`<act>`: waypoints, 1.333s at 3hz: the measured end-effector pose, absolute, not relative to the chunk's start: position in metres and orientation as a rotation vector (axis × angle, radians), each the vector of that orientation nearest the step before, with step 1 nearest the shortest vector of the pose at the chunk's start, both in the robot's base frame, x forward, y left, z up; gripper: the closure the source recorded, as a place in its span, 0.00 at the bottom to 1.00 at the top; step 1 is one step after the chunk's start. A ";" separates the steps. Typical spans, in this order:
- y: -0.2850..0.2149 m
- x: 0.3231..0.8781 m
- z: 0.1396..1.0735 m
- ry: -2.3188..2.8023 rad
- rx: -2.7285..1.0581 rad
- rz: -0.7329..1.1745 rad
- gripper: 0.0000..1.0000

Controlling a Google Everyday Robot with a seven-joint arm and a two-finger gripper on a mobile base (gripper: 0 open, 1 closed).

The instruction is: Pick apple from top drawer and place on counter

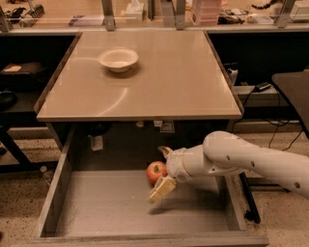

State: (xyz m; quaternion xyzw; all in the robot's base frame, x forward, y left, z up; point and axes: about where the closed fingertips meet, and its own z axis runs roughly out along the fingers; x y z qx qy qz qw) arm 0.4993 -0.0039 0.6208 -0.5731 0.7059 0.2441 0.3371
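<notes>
The apple (154, 171), red with yellowish patches, lies on the floor of the open grey top drawer (96, 207), towards its back and right of the middle. My gripper (162, 170) reaches in from the right on a white arm, with its fingers spread. One finger (161, 188) is in front of the apple and the other (165, 151) is behind it, so the apple sits between them. The apple still rests on the drawer floor. The tan counter (169, 82) lies above the drawer.
A white bowl (118, 59) stands on the counter at the back left. The drawer's low side walls (54, 193) flank the gripper. A cluttered bench (145, 14) runs along the back. A dark table edge (294, 91) and cables are at the right.
</notes>
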 end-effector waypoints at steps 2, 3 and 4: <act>-0.023 0.500 0.615 1.878 -1.482 0.609 0.18; -0.023 0.500 0.615 1.878 -1.482 0.609 0.42; -0.023 0.500 0.615 1.878 -1.482 0.610 0.66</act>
